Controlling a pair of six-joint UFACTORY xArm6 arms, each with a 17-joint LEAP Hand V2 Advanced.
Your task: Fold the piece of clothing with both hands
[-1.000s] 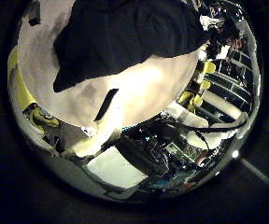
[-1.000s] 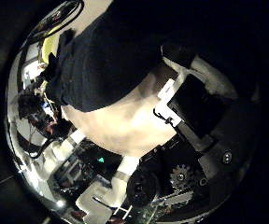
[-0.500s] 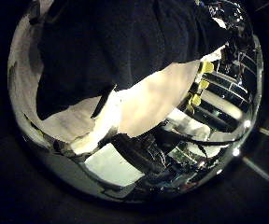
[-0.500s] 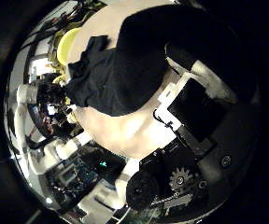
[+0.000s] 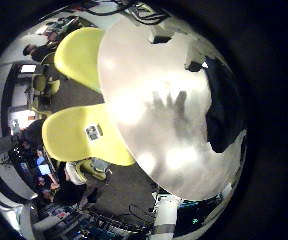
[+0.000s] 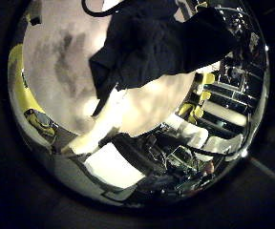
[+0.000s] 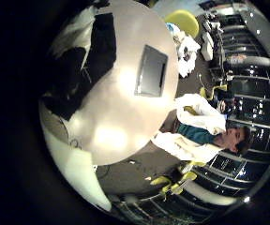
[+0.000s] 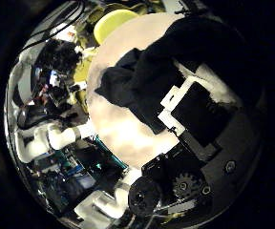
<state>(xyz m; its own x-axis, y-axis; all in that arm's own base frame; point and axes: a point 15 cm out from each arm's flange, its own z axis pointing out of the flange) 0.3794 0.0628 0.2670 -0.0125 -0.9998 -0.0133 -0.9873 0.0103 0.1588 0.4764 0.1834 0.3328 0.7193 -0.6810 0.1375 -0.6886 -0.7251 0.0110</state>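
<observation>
A dark piece of clothing (image 8: 147, 72) lies bunched on the pale round table (image 8: 128, 134), away from my right hand (image 8: 200, 110), whose fingers reach out over it without touching. In the left thumb side palm view the clothing (image 6: 152, 48) lies below my left hand (image 6: 99, 134), with bare table (image 6: 61, 67) beside it. The left little finger side palm view shows the clothing (image 5: 221, 105) at the table's edge and a spread-finger shadow on the table (image 5: 134, 60). The right little finger side palm view shows the clothing (image 7: 88, 56) near the table's rim (image 7: 126, 141).
A flat dark rectangular pad (image 7: 152, 70) lies on the table beside the clothing. Two chairs (image 5: 79, 50) stand at the table's edge. A white arm (image 8: 47, 138) shows beyond the table in the right thumb side palm view.
Both palm cameras have moved up and away from the clothing. It filled much of both views before and now looks smaller, with more bare table showing.
</observation>
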